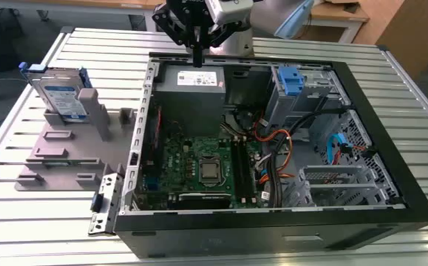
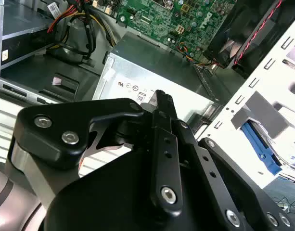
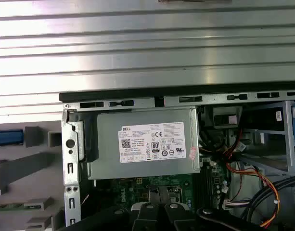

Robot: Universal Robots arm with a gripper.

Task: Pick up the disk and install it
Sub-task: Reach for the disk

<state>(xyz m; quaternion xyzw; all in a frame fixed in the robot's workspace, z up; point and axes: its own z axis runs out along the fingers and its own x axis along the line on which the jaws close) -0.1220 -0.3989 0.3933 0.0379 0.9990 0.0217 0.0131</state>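
The gripper [image 1: 197, 60] hangs over the far edge of the open computer case [image 1: 273, 235], directly above the grey power supply [image 1: 191, 80]; its fingers [image 2: 161, 125] are pressed together with nothing between them (in the second wrist view they read as one narrow black bar). The disk [image 1: 57, 95] stands on edge in a grey holder [image 1: 51, 138] on the slatted table [image 1: 21, 233], at the exterior view's left; it is just beside the case and well apart from the gripper; blue rails run along its edges. A blue bracket [image 1: 291, 83] sits in the case's far bay.
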